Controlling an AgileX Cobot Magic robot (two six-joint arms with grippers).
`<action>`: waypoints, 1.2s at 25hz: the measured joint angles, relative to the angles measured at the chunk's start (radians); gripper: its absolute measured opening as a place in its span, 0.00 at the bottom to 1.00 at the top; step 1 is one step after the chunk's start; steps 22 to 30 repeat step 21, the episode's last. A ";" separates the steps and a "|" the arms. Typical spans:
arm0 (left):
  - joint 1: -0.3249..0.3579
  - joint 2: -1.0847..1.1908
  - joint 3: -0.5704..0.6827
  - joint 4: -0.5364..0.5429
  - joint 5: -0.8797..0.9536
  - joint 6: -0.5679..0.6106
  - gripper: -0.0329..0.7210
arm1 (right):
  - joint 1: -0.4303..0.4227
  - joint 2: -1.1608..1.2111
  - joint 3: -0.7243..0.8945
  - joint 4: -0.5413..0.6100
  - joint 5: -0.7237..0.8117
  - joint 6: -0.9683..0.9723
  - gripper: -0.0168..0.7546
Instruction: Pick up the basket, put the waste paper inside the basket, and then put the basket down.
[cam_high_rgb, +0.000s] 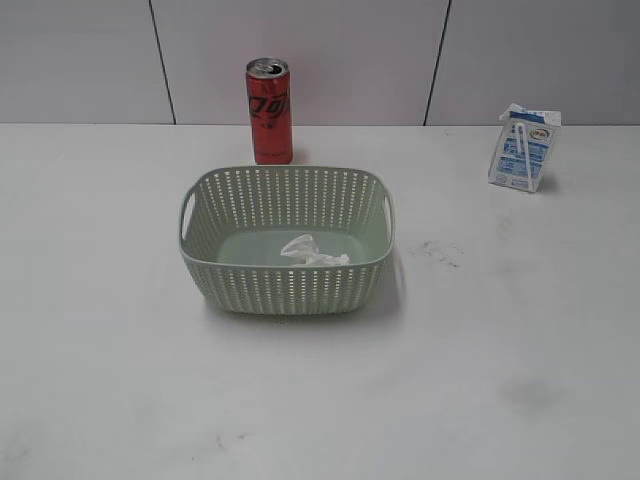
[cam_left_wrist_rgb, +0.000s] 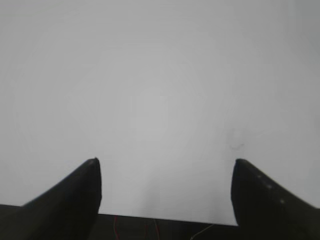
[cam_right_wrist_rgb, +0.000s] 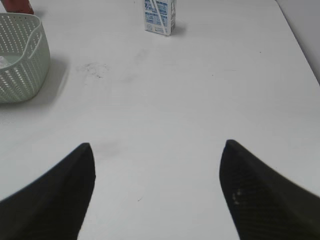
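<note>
White and wide, the surface (cam_high_rgb: 520, 380) holds a green basket (cam_high_rgb: 287, 290) in the middle. Some white waste paper (cam_high_rgb: 313, 251) lies inside the basket on its floor. A red can (cam_high_rgb: 269, 110) stands just behind the basket. A small blue and white carton (cam_high_rgb: 523, 148) stands far off to the right. The left gripper (cam_left_wrist_rgb: 165, 165) and the right gripper (cam_right_wrist_rgb: 157, 147) both have their fingers spread wide over bare surface, holding nothing.

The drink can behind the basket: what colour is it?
Red, with dark lettering and a silver top; the drink can shows best in the exterior view.
</note>
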 joint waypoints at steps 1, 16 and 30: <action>0.000 -0.035 0.008 0.000 0.003 0.000 0.83 | 0.000 0.000 0.000 0.000 0.000 0.000 0.79; 0.000 -0.395 0.010 0.000 0.005 0.000 0.83 | 0.000 0.000 0.000 0.000 0.000 0.000 0.79; 0.000 -0.431 0.010 0.001 0.006 0.000 0.83 | 0.000 -0.001 0.000 0.000 0.000 0.000 0.79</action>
